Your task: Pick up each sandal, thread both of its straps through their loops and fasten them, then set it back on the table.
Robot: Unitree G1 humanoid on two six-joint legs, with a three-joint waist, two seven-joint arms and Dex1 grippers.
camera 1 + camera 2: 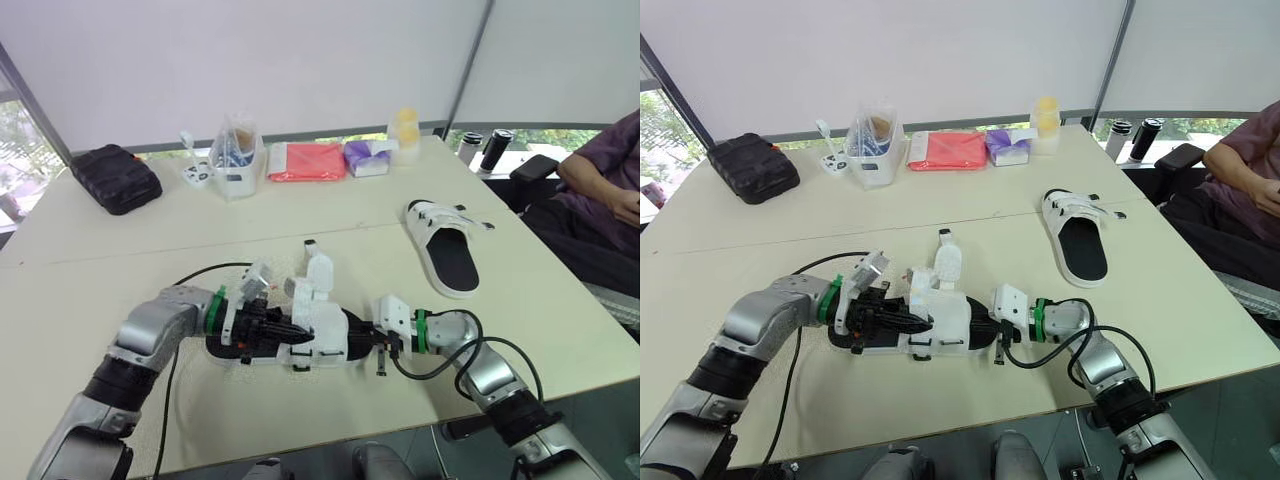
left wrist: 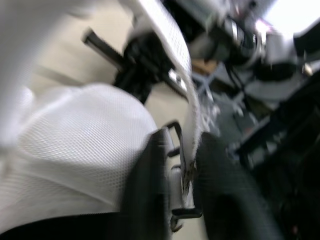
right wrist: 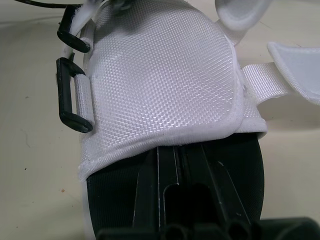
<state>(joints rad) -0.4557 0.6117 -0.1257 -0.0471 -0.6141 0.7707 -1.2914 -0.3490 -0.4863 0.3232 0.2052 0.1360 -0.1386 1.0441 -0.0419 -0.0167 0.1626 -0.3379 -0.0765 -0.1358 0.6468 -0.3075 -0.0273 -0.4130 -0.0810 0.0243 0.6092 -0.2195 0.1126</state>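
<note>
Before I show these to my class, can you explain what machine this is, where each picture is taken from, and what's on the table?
It's a humanoid robot with two arms. The wide pictures come from its head camera; the close-ups from cameras on each wrist. On the table, the left gripper is at a strap of the near sandal; the right gripper rests shut on its footbed. The other sandal lies farther right, a black case at the back left. A person sits at right.

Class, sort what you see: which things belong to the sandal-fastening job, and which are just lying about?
Job: near sandal, far sandal, left gripper, right gripper.
Lying about: black case, tub, red pouch, tissue pack, yellow bottle, flasks.
</note>
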